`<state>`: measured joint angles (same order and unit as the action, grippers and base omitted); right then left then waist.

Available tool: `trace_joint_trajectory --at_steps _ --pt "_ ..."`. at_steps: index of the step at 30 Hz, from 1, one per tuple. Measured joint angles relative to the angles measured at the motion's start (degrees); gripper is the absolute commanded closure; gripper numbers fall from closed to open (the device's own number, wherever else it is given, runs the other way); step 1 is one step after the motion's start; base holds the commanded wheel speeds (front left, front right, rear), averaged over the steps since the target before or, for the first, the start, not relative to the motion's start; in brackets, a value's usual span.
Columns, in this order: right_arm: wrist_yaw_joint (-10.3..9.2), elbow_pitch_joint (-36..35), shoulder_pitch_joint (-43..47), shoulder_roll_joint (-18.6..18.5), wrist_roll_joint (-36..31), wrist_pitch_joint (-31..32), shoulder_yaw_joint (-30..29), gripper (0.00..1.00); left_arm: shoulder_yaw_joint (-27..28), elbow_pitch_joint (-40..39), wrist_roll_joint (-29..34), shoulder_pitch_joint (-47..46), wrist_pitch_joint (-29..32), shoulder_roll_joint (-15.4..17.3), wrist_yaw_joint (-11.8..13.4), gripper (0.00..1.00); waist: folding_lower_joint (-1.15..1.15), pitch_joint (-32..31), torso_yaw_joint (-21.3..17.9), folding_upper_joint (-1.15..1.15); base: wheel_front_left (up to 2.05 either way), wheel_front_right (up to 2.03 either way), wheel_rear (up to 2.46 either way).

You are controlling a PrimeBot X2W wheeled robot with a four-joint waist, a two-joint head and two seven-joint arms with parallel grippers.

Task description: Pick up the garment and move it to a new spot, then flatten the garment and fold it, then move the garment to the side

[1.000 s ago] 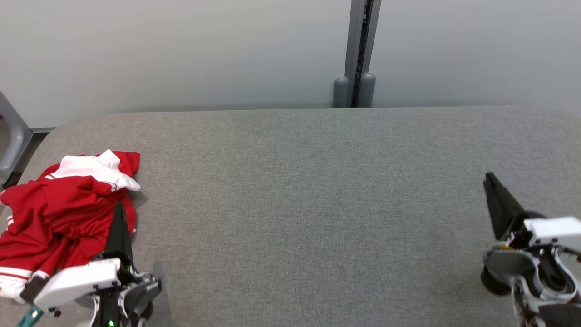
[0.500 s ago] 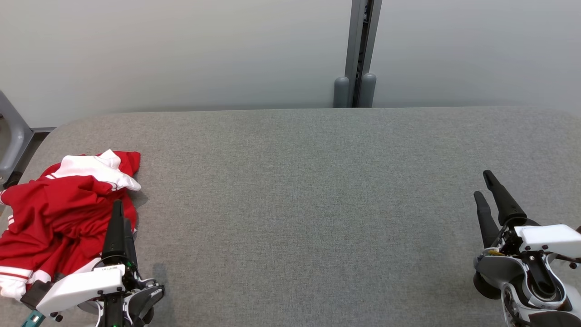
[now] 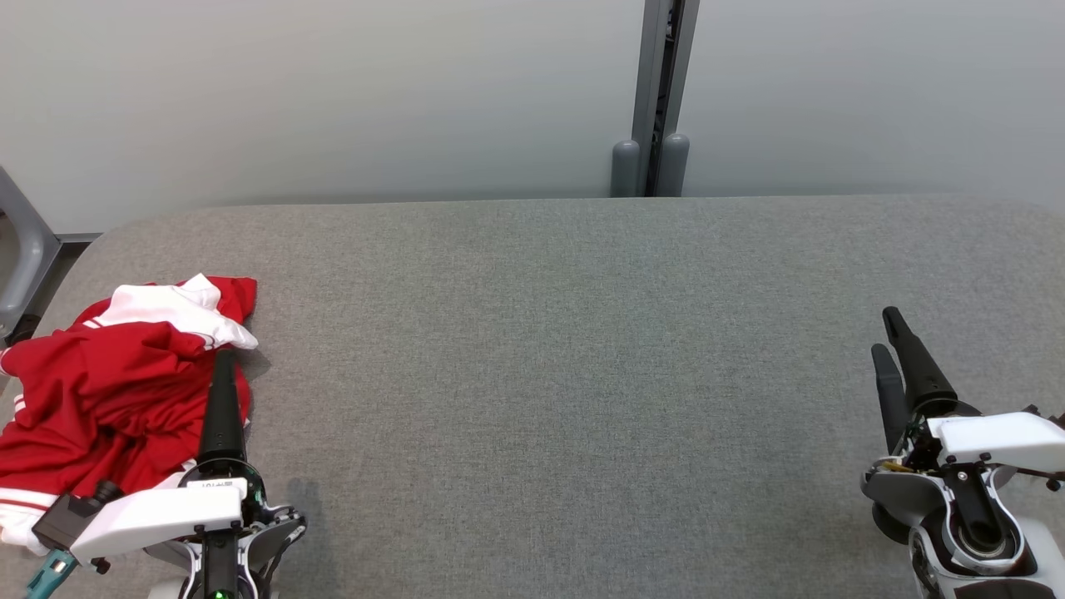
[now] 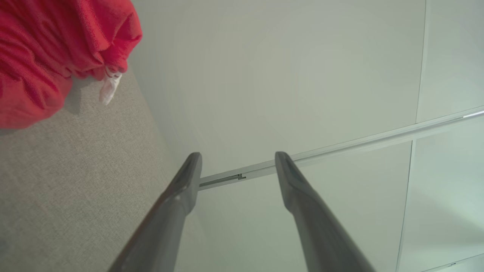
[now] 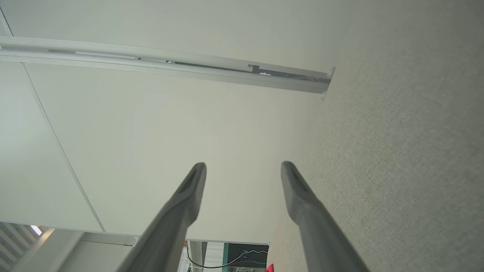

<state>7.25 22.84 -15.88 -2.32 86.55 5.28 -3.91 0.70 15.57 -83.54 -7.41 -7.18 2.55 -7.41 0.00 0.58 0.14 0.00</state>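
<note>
The garment [image 3: 108, 391], red with white trim, lies crumpled on the far left of the grey table [image 3: 541, 374]. My left gripper [image 3: 223, 362] stands at the heap's right edge, its fingers overlapping the red cloth in the head view. In the left wrist view the left gripper [image 4: 238, 155] is open with nothing between its fingers, and the garment [image 4: 45, 56] lies apart from them at the upper left. My right gripper [image 3: 884, 333] is at the table's right side, far from the cloth. In its own wrist view the right gripper [image 5: 244, 165] is open and empty.
A pale wall runs behind the table, with a grey post [image 3: 657, 100] and two rounded stubs at its foot. A grey curved frame [image 3: 21, 249] stands off the table's left end. The table's left edge runs just beyond the garment.
Both grippers have opened wider. The left one has shifted slightly beside the garment, and the right one has moved a little left. The garment has not moved.
</note>
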Motion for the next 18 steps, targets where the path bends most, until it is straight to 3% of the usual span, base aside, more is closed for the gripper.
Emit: trace_joint_trajectory --at_steps 18 --pt "0.0 -5.5 1.5 -0.1 -15.7 -5.2 2.1 0.0 -0.3 -1.0 18.6 0.7 -1.9 0.0 0.0 0.0 0.0 -0.1 0.2 0.0 0.0 0.0 0.0"
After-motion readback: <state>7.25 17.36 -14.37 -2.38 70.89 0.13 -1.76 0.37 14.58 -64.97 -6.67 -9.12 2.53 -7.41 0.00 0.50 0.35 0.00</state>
